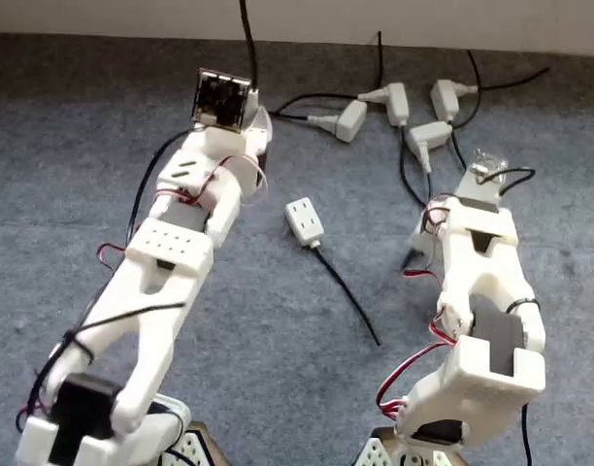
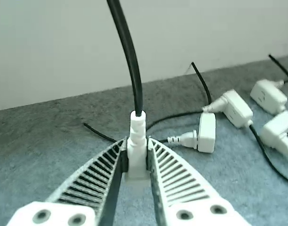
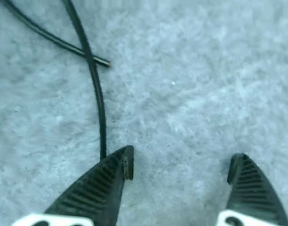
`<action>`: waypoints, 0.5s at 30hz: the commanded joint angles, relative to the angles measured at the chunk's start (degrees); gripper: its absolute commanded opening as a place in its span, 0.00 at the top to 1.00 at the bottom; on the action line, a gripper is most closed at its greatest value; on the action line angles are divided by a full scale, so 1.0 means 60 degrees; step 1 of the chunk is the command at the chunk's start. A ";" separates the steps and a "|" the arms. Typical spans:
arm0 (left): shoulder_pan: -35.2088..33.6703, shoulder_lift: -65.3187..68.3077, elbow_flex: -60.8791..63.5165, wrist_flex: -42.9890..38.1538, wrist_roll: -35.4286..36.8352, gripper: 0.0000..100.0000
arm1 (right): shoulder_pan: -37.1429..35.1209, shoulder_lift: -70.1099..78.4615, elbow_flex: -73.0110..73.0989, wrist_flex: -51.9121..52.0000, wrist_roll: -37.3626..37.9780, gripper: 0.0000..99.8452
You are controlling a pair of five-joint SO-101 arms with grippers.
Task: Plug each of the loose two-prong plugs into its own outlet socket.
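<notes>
White plastic two-prong plug (image 2: 136,141) pinched between left fingers (image 2: 94,176); right fingers (image 3: 108,181) spread wide, empty, over grey carpeted desk (image 3: 191,94).

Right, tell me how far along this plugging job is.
Partly done: at least two white socket blocks in the far cluster carry white plugs. In hand: the left claw is shut on a white plug with a black cable. Left: the lone white socket block mid-carpet looks empty; the right claw is open over the grey carpet.
</notes>
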 commanded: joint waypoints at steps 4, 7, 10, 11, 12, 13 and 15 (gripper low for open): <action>-0.0139 -0.2879 0.2791 -0.1392 0.2183 0.99 | -0.1971 -0.1121 -0.0579 0.0110 0.2227 0.68; -0.0139 -0.3524 0.4227 -0.2696 0.3341 0.99 | -0.2425 -0.0989 -0.1604 0.1004 0.2271 0.68; -0.0256 -0.3685 0.5150 -0.4000 0.3941 0.99 | -0.2850 -0.0637 -0.2982 0.2176 0.2344 0.68; -0.0388 -0.3685 0.5370 -0.4381 0.4059 0.99 | -0.3040 -0.0476 -0.3421 0.2454 0.2535 0.68; -0.0505 -0.3670 0.5560 -0.4689 0.4147 0.99 | -0.3245 -0.0315 -0.3758 0.2645 0.2740 0.68; -0.0623 -0.3670 0.5751 -0.4923 0.4220 0.99 | -0.3495 -0.0139 -0.4051 0.2777 0.2945 0.68; -0.0886 -0.3670 0.6132 -0.5245 0.4264 0.99 | -0.3978 0.0227 -0.4418 0.2864 0.3223 0.68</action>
